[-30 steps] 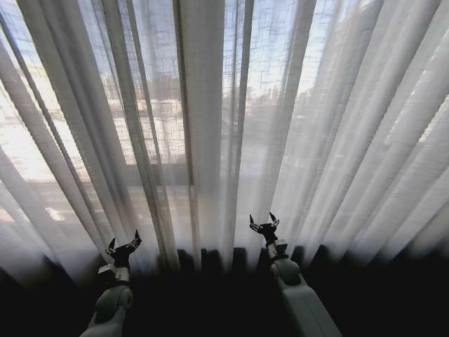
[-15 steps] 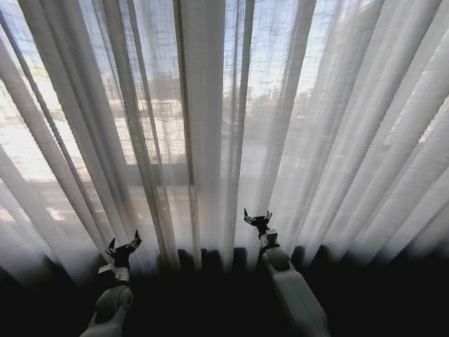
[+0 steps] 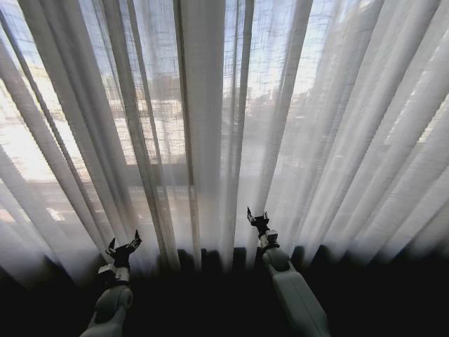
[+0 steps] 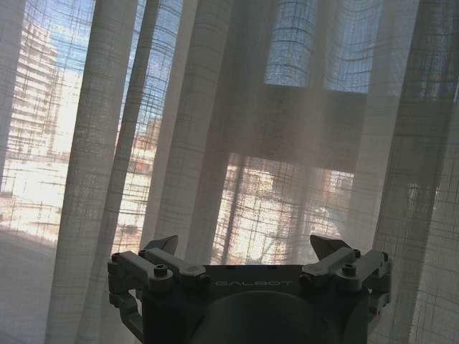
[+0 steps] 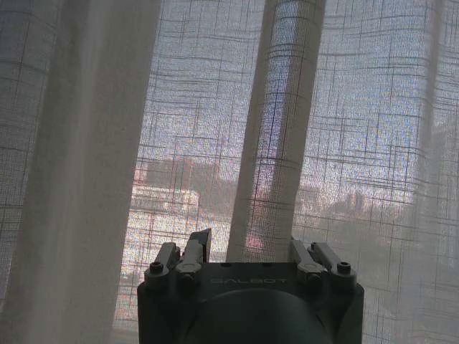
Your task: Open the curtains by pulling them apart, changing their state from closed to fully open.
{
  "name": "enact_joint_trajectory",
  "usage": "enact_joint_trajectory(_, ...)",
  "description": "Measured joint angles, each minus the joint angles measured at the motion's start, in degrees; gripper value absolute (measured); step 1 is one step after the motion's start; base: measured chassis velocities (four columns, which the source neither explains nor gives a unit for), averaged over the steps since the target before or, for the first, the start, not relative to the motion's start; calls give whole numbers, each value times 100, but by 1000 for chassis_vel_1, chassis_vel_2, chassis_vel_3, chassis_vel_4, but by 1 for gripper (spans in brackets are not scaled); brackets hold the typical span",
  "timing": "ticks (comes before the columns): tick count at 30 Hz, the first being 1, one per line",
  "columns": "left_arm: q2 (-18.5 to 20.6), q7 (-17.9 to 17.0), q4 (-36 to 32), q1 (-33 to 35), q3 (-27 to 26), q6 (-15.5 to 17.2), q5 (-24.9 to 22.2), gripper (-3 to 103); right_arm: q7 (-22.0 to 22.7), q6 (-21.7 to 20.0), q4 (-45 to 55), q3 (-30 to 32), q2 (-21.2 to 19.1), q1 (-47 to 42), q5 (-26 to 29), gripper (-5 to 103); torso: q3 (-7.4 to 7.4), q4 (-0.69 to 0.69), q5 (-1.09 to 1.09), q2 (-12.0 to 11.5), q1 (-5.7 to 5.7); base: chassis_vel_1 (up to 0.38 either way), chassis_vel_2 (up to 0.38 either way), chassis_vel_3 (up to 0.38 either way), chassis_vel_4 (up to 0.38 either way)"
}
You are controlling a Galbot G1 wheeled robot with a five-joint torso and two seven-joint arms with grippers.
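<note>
The curtains (image 3: 210,126) hung closed across everything I could see ahead, two sheer off-white panels meeting near the middle, with long pleats fanning out toward the left and right edges. Daylight came through the loose weave, and I could make out blurred buildings and a dark window bar (image 3: 158,174) behind the cloth. Along the bottom the fabric fell into shadow.

My right gripper (image 3: 257,218) was raised just right of the central seam, close up against the cloth. In the right wrist view one narrow pleat (image 5: 276,136) stood right between its fingers (image 5: 192,251), which were spread partway and gripping nothing; I could not tell whether the tips touched the fabric.

My left gripper (image 3: 123,246) sat lower and off to the left, near the bottom of the left panel. Its fingers (image 4: 161,259) were spread wide and empty, with the pleats hanging just beyond them.
</note>
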Motion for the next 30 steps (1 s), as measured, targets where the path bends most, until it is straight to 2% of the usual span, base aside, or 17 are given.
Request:
enact_joint_trajectory(3, 0, 0, 0, 0, 0, 0, 0, 100, -69, 63, 0, 22, 21, -17, 102, 33, 0, 0, -1, 0, 0, 0, 0, 0, 0)
enact_joint_trajectory(5, 0, 0, 0, 0, 0, 0, 0, 100, -101, 92, 0, 28, 38, -20, 153, 33, 0, 0, -1, 0, 0, 0, 0, 0, 0)
enact_joint_trajectory(9, 0, 0, 0, 0, 0, 0, 0, 100, -328, 262, 21, 89, 93, -65, 117, 11, 0, 0, -1, 0, 0, 0, 0, 0, 0)
enact_joint_trajectory(11, 0, 0, 0, 0, 0, 0, 0, 100, -342, 275, 27, 89, 99, -72, 119, 11, 0, 0, 0, 0, 0, 0, 0, 0, 0)
enact_joint_trajectory(13, 0, 0, 0, 0, 0, 0, 0, 100, -420, 319, 38, 89, 109, -91, 183, 2, 0, 1, 0, 0, 0, 0, 0, 0, 0)
enact_joint_trajectory(20, 0, 0, 0, 0, 0, 0, 0, 100, -675, 313, 93, 129, 56, -136, 314, 0, 0, 1, 0, 0, 0, 0, 0, 0, 0)
enact_joint_trajectory(30, 0, 0, 0, 0, -1, 0, 0, 100, -732, 272, 134, 160, -15, -171, 367, 0, 0, 1, 0, 0, 0, -46, -47, 53, 44)
